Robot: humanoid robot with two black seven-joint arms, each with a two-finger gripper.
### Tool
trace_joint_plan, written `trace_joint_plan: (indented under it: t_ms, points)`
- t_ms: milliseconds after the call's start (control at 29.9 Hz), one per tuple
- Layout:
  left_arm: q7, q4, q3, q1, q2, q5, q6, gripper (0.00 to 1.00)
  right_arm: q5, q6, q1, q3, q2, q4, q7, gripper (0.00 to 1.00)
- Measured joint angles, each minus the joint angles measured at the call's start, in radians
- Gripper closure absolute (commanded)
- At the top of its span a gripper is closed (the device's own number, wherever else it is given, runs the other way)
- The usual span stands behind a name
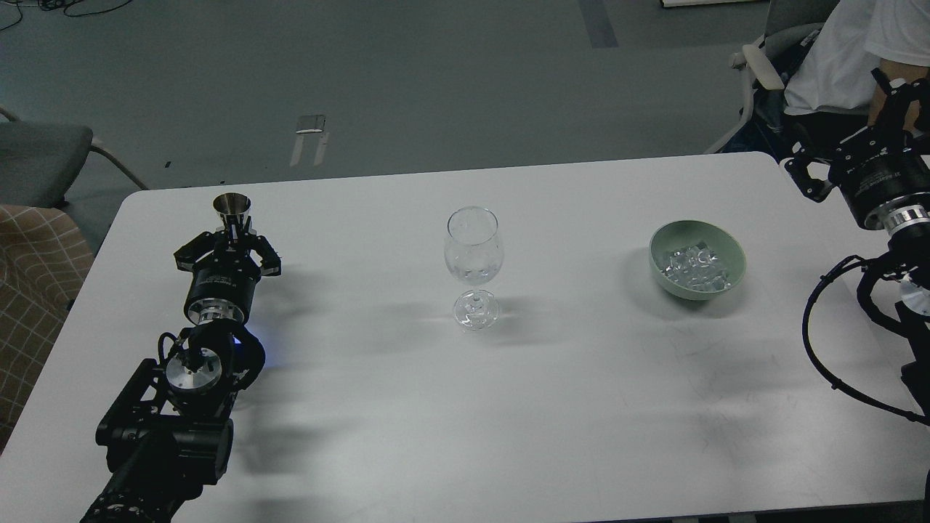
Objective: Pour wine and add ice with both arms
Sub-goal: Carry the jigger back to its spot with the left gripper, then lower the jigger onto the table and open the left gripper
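A clear wine glass (pixel 474 250) stands upright in the middle of the white table (pixel 567 392). A pale green bowl (pixel 732 250) to its right holds several clear ice cubes (pixel 694 267). My left gripper (pixel 232 231) is at the table's far left, shut on the lower part of a small shiny metal cup (pixel 231 207), which stands upright low over the table. My right gripper (pixel 888 98) is at the far right edge, beyond and right of the bowl. It is seen from behind and its fingers are spread wide open.
A seated person in a white shirt (pixel 843 51) is just behind my right gripper. A grey chair (pixel 43 149) and a checked seat (pixel 33 261) stand left of the table. Black cables (pixel 821 341) loop off my right arm over the table's right edge.
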Motion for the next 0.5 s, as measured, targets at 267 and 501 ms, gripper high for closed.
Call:
trace_joint_plan:
  t_ms: [267,501]
  points:
    - [0.001,0.015,0.000,-0.017,0.000,0.003,0.000,0.73,0.000,0.000,0.000,0.000,-0.001,0.000,0.000,0.00]
    - [0.001,0.015,0.000,-0.019,0.000,0.004,0.003,0.68,0.000,0.000,-0.001,0.000,-0.008,0.002,0.000,0.00]
